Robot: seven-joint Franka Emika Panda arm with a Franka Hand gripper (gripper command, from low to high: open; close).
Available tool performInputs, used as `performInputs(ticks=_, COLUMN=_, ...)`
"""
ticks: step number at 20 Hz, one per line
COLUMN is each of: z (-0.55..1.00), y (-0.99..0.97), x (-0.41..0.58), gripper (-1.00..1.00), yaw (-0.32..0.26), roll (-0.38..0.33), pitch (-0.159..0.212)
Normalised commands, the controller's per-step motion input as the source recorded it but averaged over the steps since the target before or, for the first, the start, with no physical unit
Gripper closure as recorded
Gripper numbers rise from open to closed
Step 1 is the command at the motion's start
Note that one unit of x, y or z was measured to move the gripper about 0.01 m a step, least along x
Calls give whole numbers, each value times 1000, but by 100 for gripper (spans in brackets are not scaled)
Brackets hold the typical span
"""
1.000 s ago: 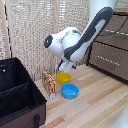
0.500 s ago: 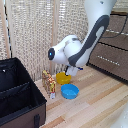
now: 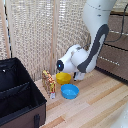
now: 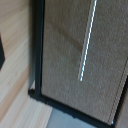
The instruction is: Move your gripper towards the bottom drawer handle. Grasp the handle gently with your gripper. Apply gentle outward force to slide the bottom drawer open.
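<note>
In the exterior view my white arm (image 3: 87,52) bends down toward the dark brown cabinet on that view's right. The claw itself is hidden behind the arm's bulky wrist, so I cannot tell how its fingers stand. The bottom drawer (image 3: 114,66) is the low dark brown front next to the arm; its handle shows as a thin pale line there. In the wrist view the drawer front (image 4: 65,60) fills the picture, shut in its dark frame. The thin silvery bottom drawer handle (image 4: 88,40) runs across it, some way ahead of the camera.
A black fabric case (image 3: 17,97) stands open on the exterior view's left. A yellow bowl (image 3: 63,77), a blue bowl (image 3: 70,91) and a small patterned orange object (image 3: 48,81) sit on the wooden floor beside the arm. A reed blind (image 3: 40,35) hangs behind.
The arm has dropped lower and moved toward the exterior view's right, closer to the cabinet. The bowls and the case have not moved.
</note>
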Motion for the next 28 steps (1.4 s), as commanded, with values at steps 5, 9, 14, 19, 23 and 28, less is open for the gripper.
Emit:
performInputs(ticks=5, z=98, y=-769, x=-130, gripper=-100, yaw=79, roll=-119, pitch=-42)
performInputs(ticks=9, z=11, y=-893, x=-59, gripper=-100, yaw=61, roll=-74, pitch=-54)
performInputs(ticks=14, z=24, y=-780, x=0, gripper=-100, yaw=95, roll=-75, pitch=-61)
performInputs(ticks=19, z=88, y=-583, x=0, gripper=-100, yaw=104, roll=-141, pitch=-28)
performInputs(ticks=23, z=19, y=-534, x=97, gripper=100, yaw=44, roll=-14, pitch=10)
performInputs(ticks=28, z=0, y=-198, x=50, gripper=100, yaw=0, roll=0, pitch=1)
